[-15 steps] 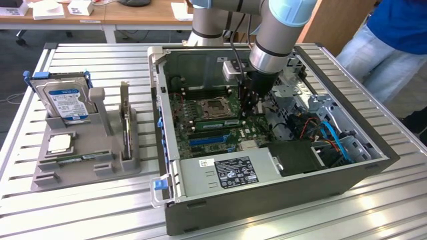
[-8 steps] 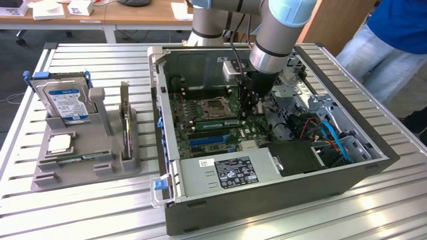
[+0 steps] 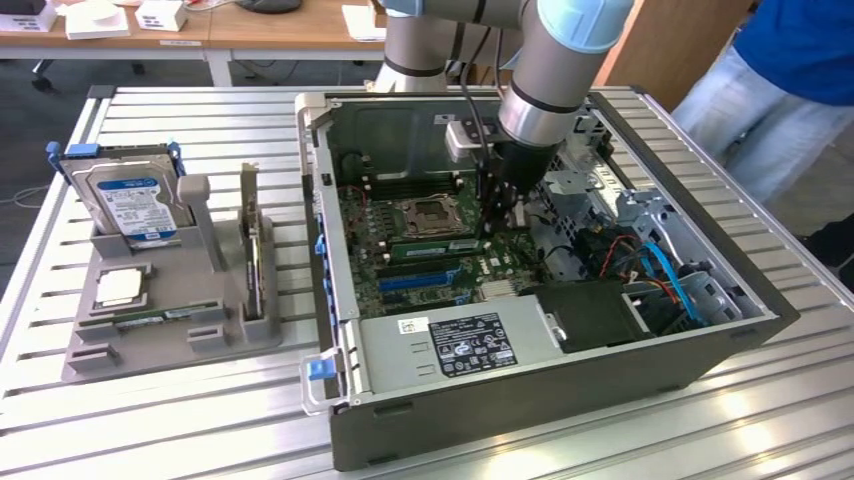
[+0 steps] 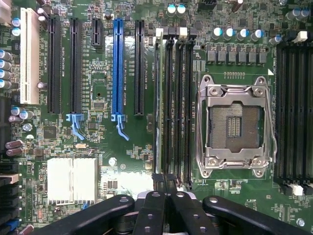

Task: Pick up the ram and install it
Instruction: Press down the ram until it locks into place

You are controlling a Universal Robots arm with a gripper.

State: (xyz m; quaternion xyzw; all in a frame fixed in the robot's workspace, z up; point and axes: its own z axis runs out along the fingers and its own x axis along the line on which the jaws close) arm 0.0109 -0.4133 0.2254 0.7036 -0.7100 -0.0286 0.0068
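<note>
The gripper (image 4: pixel 165 183) has its two black fingers (image 4: pixel 159 182) pressed together, with nothing between them, their tips just over the near end of the memory slots (image 4: pixel 175 105) on the motherboard (image 4: pixel 102 93). One ram (image 4: pixel 157 98) stands edge-up in the slot nearest the blue expansion slot (image 4: pixel 117 68): a thin green strip seen from above. In the exterior view the arm (image 3: pixel 547 80) reaches down into the open computer case (image 3: pixel 534 330), which lies on its side on a slatted metal table (image 3: pixel 160 420). Beside the slots sits the bare processor socket (image 4: pixel 234 126) in its metal frame. On the exterior view's left a grey holder (image 3: pixel 174 320) carries a blue-labelled hard drive (image 3: pixel 130 200), an upright expansion card (image 3: pixel 250 240) and a second ram stick (image 3: pixel 167 316) lying flat. A person in blue (image 3: pixel 787 90) stands beyond the table, near wooden desks (image 3: pixel 267 30).
</note>
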